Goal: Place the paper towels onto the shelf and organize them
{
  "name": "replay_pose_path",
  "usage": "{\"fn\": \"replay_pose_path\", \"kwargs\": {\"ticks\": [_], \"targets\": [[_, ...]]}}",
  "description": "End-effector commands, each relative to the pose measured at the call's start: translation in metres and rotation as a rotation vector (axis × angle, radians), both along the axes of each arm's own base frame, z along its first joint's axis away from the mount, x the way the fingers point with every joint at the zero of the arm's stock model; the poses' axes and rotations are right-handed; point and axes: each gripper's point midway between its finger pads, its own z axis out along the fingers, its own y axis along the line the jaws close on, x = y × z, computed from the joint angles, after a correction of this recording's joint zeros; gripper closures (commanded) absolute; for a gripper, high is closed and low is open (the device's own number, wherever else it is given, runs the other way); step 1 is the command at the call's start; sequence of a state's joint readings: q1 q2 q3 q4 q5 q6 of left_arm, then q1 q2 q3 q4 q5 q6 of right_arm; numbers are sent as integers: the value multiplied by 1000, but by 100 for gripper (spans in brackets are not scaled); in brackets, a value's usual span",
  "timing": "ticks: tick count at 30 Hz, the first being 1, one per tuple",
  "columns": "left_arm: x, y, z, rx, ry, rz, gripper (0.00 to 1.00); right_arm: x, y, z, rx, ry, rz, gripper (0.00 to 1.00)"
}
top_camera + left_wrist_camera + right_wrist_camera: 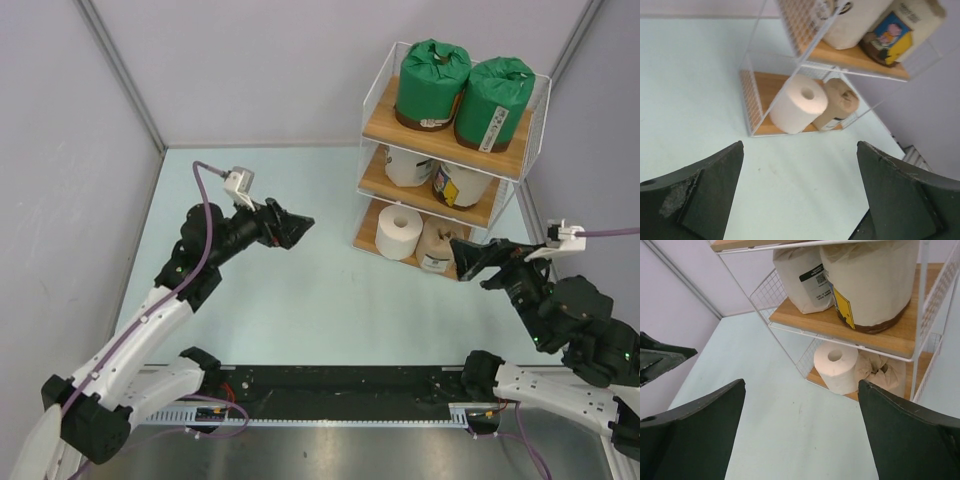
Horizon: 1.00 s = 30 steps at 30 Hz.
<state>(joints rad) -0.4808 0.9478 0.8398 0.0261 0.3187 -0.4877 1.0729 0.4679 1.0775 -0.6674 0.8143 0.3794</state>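
The shelf (pixel 375 125) stands at the back right, with two rolls on each tier. Two green-wrapped rolls (pixel 432 82) (pixel 493 103) stand on the top board. A white-wrapped roll (pixel 408 165) and a cream roll (pixel 458 185) are on the middle board. A bare white roll (pixel 399 233) and a tan roll (pixel 436 246) are on the bottom board. My left gripper (pixel 302 226) is open and empty, above the table left of the shelf. My right gripper (pixel 464 258) is open and empty, just in front of the tan roll.
The pale green table (pixel 300 300) is walled by grey panels at the left, back and right. The shelf also shows in the left wrist view (pixel 752 107) and in the right wrist view (pixel 840 340). The black rail of the arm bases (pixel 340 385) runs along the near edge.
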Motion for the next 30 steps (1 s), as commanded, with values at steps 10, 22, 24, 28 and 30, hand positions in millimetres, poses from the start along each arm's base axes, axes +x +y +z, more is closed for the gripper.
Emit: {"fn": "replay_pose_path", "kwargs": {"ticks": [10, 22, 24, 28, 30], "targets": [[-35, 97, -64, 175, 200, 405, 0, -35, -67, -22, 190, 33, -50, 0], [-63, 125, -61, 144, 180, 485, 0, -42, -79, -30, 221, 33, -53, 0], [-65, 126, -61, 143, 175, 485, 0, -43, -80, -31, 220, 35, -53, 0], [-67, 130, -62, 142, 175, 499, 0, -45, -85, -33, 233, 34, -61, 0], [-67, 137, -57, 129, 159, 536, 0, -47, -88, -33, 243, 30, -65, 1]]}}
